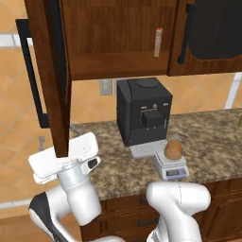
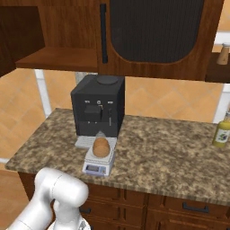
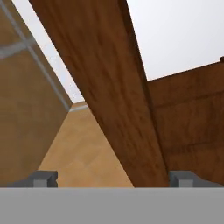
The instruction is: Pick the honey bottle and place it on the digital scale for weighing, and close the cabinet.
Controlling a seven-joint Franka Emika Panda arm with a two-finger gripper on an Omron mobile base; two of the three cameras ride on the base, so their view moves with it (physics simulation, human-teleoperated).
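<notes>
Left base view: honey bottle (image 1: 173, 149) already on digital scale (image 1: 171, 167), cabinet (image 1: 118, 38) door (image 1: 53, 75) open w/ tool (image 3: 113, 178) wide at its bottom edge, closing left.

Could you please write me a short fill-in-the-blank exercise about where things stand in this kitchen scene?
1. The honey bottle sits on the digital ____.
2. The scale stands directly in front of the black ____ machine.
3. The cabinet door on the left is ____, not shut.
4. The claw has its jaws ____, set either side of the door's lower edge.

Missing words: scale; coffee; open; open
</notes>
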